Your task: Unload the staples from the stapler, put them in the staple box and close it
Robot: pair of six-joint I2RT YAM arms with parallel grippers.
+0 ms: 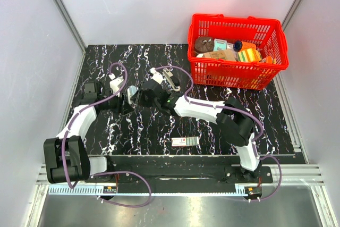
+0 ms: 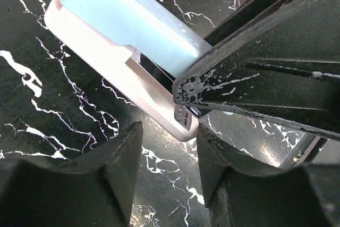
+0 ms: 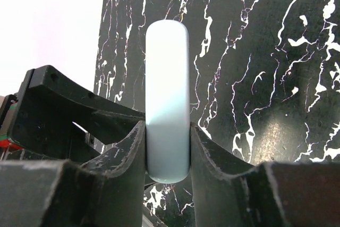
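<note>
My right gripper (image 3: 167, 126) is shut on a pale blue-white stapler, holding it by its sides just above the black marble table. In the left wrist view the stapler (image 2: 122, 19) shows a pale blue top over a white base, with a small metal end. My left gripper (image 2: 167, 128) is open, and the stapler's end lies just ahead of its fingertips. The right gripper's dark finger (image 2: 255, 78) crosses above. From above, both grippers meet over the left part of the table (image 1: 139, 93). A slim black and silvery object (image 1: 170, 78) lies just behind the right wrist, held by neither gripper.
A red basket (image 1: 238, 51) with several items stands at the back right. A small flat box with a red-white label (image 1: 185, 141) lies near the front edge. Purple cables loop over both arms. Pale walls close in the table's left and back.
</note>
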